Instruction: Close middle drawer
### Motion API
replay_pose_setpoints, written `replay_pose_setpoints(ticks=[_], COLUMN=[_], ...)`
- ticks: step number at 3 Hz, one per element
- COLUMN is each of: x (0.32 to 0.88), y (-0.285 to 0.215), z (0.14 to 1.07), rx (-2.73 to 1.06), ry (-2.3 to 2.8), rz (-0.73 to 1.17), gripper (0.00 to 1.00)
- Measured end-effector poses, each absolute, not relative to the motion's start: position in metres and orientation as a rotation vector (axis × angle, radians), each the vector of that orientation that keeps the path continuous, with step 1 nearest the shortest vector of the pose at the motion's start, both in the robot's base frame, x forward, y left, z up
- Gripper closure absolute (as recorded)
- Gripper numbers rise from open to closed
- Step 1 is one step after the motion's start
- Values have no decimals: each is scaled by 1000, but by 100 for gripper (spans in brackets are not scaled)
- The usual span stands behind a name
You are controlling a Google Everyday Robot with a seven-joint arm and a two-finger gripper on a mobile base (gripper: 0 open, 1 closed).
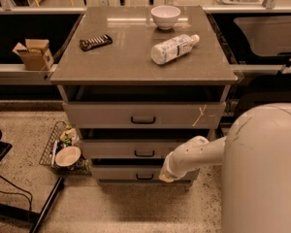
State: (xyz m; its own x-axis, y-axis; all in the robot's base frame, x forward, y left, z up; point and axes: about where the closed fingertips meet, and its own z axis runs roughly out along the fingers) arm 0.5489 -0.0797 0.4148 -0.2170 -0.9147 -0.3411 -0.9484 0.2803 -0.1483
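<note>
The middle drawer has a plain grey front with a small dark handle at its centre. It stands a little way out, with a dark gap above its front. My gripper is at the end of the white arm that reaches in from the right. It sits low, just below the middle drawer's front and right of its handle, in front of the bottom drawer.
The top drawer, with a white mark near its right end, sticks out furthest. On the cabinet top are a bowl, a lying bottle and a dark object. A wire basket stands on the floor at left.
</note>
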Motion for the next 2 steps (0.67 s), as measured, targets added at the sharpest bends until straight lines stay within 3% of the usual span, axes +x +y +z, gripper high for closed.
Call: replay_pose_setpoints(ticks=[1, 2], x=[502, 464], y=[-80, -91], z=[454, 491], rx=[-1766, -1847], ry=[2279, 2273], rz=[65, -66], gripper=[96, 100])
